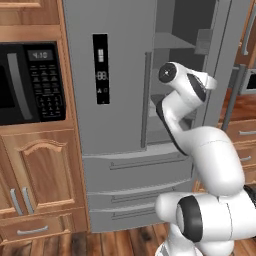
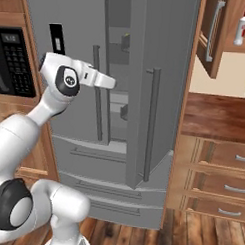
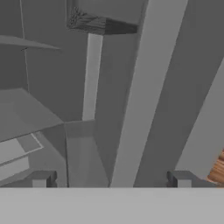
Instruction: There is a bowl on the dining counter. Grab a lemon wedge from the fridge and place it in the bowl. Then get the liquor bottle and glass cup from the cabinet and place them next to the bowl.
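I have the tall grey steel fridge [image 1: 120, 75] with its right door open, and my two-finger gripper [image 3: 111, 179] looks into the grey inside with fingers fully spread, holding nothing. I cannot see the small lemon wedge yet. I should push the half-open right door further open to the right from its inner side.

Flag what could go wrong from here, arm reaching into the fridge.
1. The right door is only partly open, so the arm could clip its edge in that narrow gap.
2. The open gripper faces grey fridge walls and shelves, no lemon seen, so it may grab blindly or bump a shelf.
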